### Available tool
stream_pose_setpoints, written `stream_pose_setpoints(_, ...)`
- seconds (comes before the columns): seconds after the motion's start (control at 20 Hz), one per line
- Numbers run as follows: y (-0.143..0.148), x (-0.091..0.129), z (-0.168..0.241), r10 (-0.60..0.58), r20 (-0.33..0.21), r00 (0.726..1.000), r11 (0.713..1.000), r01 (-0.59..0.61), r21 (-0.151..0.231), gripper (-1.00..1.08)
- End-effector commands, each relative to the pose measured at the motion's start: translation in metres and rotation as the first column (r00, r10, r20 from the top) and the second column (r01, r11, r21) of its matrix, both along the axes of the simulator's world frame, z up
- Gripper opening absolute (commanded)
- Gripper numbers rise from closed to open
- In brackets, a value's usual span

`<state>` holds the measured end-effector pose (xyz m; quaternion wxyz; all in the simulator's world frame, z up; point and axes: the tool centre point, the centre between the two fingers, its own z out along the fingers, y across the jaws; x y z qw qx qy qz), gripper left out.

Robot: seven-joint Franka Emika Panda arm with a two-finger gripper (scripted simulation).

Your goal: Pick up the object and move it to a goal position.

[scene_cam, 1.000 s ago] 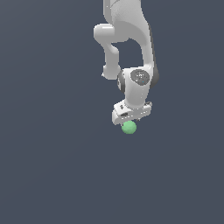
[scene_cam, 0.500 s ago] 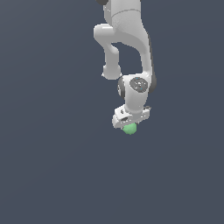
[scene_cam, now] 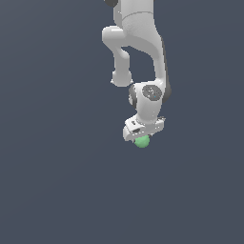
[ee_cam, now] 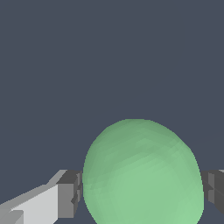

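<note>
The green ball [scene_cam: 142,141] sits just under the white gripper [scene_cam: 142,138] at the end of the white arm, near the middle of the exterior view. Its upper part is hidden by the gripper's body. In the wrist view the ball [ee_cam: 142,173] fills the space between the two grey fingertips [ee_cam: 72,194], which press against its sides. The gripper is shut on the ball.
Only a plain dark grey-blue background [scene_cam: 57,181] shows around the arm [scene_cam: 138,43]. No surface, edge or other object is visible in either view.
The gripper with the ball between its fingers has shifted very slightly, a little down and toward the exterior view's right. The grip is unchanged.
</note>
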<state>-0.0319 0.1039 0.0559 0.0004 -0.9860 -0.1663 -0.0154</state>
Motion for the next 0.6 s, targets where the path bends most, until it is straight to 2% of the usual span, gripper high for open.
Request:
stream_pose_setpoints(0.0,-0.005,-0.010,-0.016,-0.005,-0.030,1.000,1.000,0.005,-0.006,-1.00)
stream_pose_setpoints(0.2,-0.005,-0.010,-0.016,-0.005,-0.030,1.000,1.000,0.005,-0.006,-1.00)
stream_pose_setpoints(0.25,-0.001,0.001,0.000,-0.002,0.001,1.000,1.000,0.002,0.000,-1.00)
stream_pose_setpoints(0.55,-0.002,0.007,0.003,-0.002,0.000,1.000,1.000,0.002,-0.001,-1.00)
